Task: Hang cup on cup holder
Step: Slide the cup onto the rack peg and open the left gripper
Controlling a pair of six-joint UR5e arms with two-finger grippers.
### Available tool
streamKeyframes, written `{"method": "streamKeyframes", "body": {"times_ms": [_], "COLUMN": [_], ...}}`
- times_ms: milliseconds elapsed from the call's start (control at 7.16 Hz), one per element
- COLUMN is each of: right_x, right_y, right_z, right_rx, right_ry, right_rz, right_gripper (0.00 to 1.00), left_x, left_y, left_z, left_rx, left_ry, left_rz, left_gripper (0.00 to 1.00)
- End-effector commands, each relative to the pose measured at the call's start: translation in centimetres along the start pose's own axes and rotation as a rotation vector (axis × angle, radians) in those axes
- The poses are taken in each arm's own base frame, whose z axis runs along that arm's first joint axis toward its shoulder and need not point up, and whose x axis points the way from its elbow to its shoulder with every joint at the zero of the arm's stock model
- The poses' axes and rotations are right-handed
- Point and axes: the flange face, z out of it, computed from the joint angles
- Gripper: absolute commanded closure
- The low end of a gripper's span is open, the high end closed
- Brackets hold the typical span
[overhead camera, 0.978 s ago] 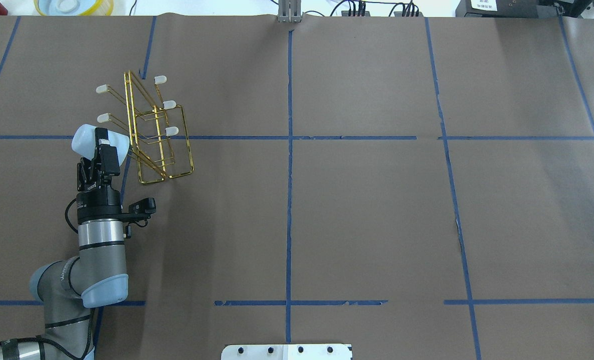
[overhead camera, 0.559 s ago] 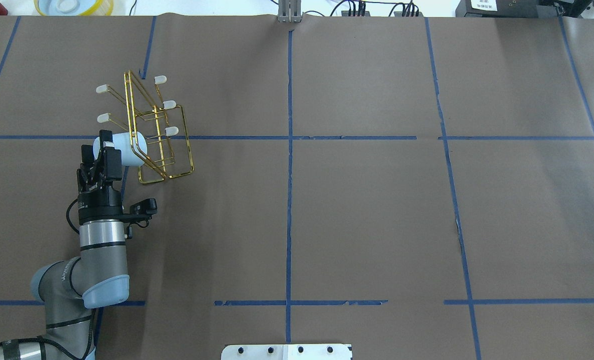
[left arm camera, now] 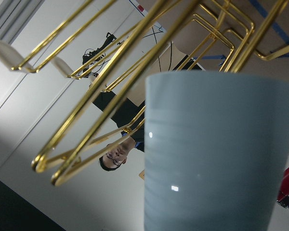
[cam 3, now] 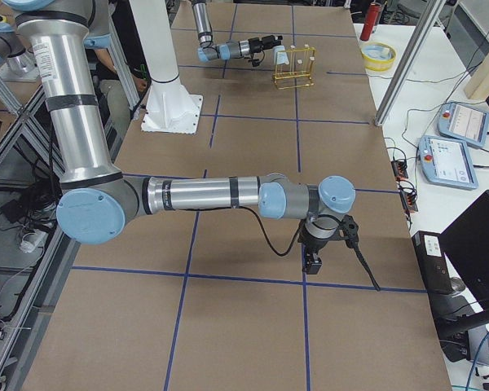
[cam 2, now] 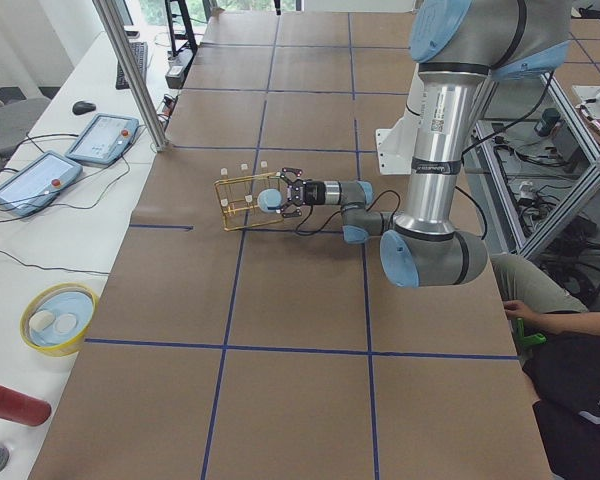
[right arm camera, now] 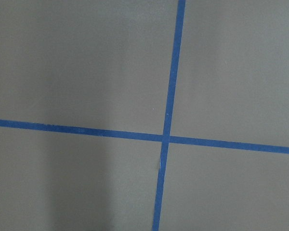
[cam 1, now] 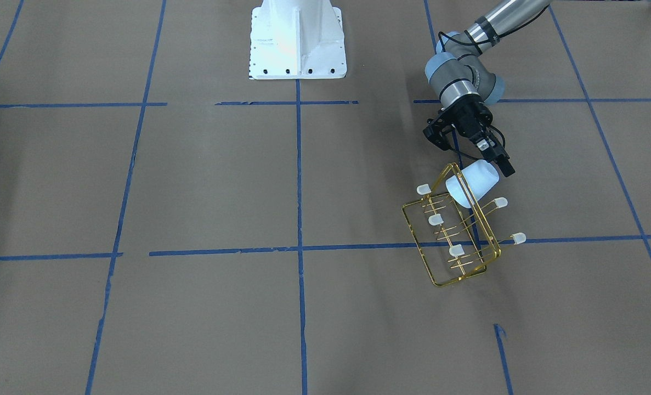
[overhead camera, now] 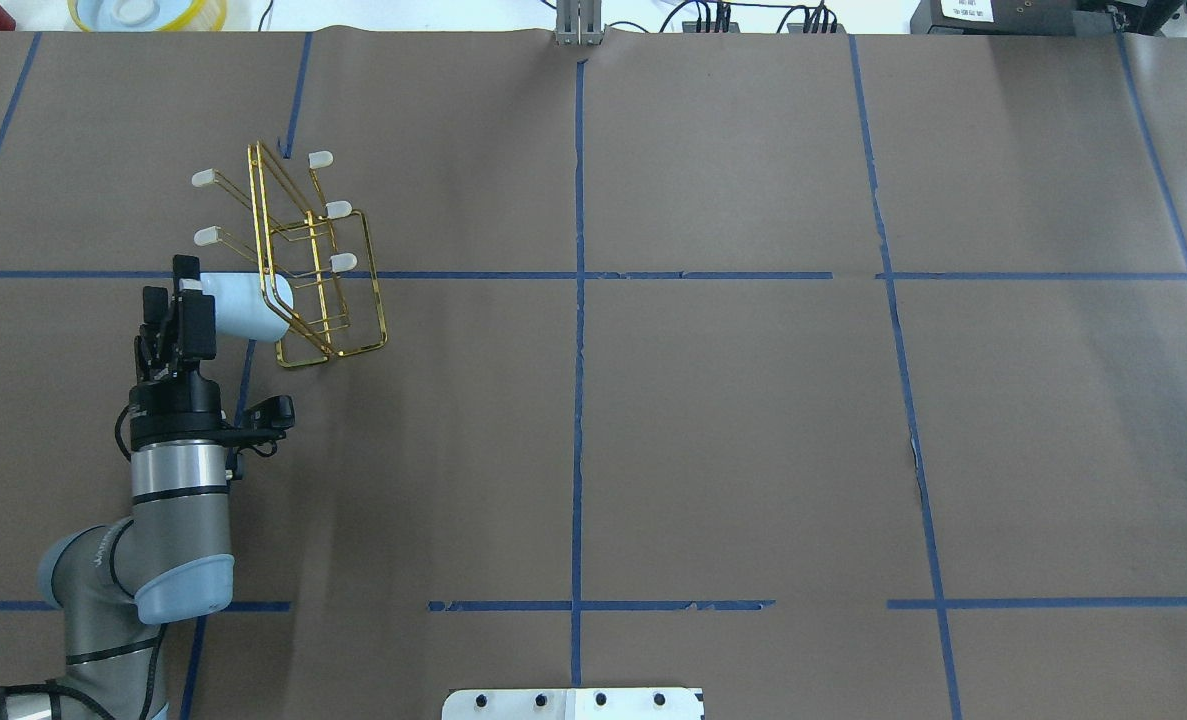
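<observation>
Drawn back since a moment ago, left fingers (overhead camera: 200, 325) sit at the base of a small pale blue plastic cup (overhead camera: 248, 305) lying sideways against a gold wire rack (overhead camera: 315, 262), far left; they are open and do not grip it. The overhead view shows wires crossing the cup.

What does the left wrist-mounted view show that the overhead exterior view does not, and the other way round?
Only the wrist view: faint rings on the wall of the cup, and a person's face in glasses behind the cup holder. Only the overhead view: the left gripper with its arm, the holder's whole frame, and the blue tape grid on the table. Both: the cup close against the holder's gold wires, and white prong caps.
</observation>
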Motion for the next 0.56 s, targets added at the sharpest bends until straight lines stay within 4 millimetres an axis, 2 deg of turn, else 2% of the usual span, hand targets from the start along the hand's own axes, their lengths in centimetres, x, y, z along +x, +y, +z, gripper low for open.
{"method": "streamKeyframes", "body": {"times_ms": [0,419], "right_x": [0.0,0.0], "right_y": [0.0,0.0], "right_z": [0.0,0.0], "right_rx": [0.000,0.000], "right_ry": [0.000,0.000], "right_rz": [0.000,0.000], "right_gripper": [0.00,0.00], "left_x": [0.7,0.3], "left_y": [6.4,13.7], "left_z": [-0.1,-0.1], "left_rx": [0.005,0.080], "left_ry": [0.000,0.018], "left_rz": [-0.091,-0.447], "left_gripper": [0.00,0.00]}}
